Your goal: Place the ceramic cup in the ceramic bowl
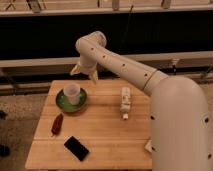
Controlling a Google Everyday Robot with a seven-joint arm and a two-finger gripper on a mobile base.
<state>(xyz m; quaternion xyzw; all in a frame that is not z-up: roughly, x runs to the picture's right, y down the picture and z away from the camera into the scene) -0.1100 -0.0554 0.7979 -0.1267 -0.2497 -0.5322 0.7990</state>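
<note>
The gripper [84, 73] hangs in the air above the far left part of the wooden table [105, 132], up at about 1 o'clock from the ceramic bowl [70, 100]. Its two pale fingers [93, 77] spread apart, one tip pointing toward 8 o'clock and the other toward 5 o'clock, and nothing sits between them, so the claw is open and empty-handed. It is clear of the ceramic cup [72, 93] and touches neither cup nor bowl. The white cup stands upright inside the green bowl, roughly at its centre, with the bowl's glossy rim showing around it except on the far side. The bowl rests on the table's left side toward the far edge. At about 7 o'clock from the bowl, a small red object [57, 124] lies on the wood, close to it. Further toward the near edge, at 6 o'clock from the bowl, a black phone [76, 148] lies flat and slanted. At 3 o'clock from the bowl, a small white elongated device [125, 102] lies on the table, near the robot's thick white arm [150, 80], which sweeps from the lower right up to the gripper.
</note>
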